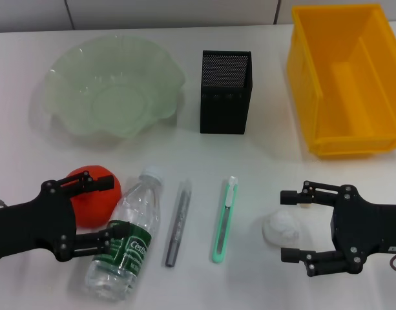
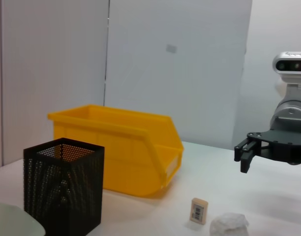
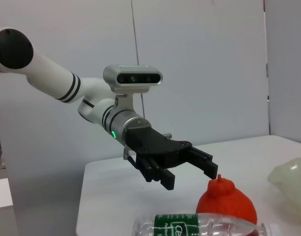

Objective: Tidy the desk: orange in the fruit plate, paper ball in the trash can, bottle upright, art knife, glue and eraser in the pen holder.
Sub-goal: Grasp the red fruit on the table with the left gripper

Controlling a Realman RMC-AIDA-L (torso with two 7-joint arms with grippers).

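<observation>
Hovering with both arms low over the desk's near edge, we seem to be at the first pickups: our left gripper (image 1: 110, 211), jaws spread, brackets the orange (image 1: 93, 194) beside the fallen bottle (image 1: 129, 238), while our right gripper (image 1: 289, 225), jaws also spread, faces the paper ball (image 1: 281, 227). Next, we judge, each must advance and close, then carry to the fruit plate (image 1: 68, 71) and trash can (image 1: 301, 58).
</observation>
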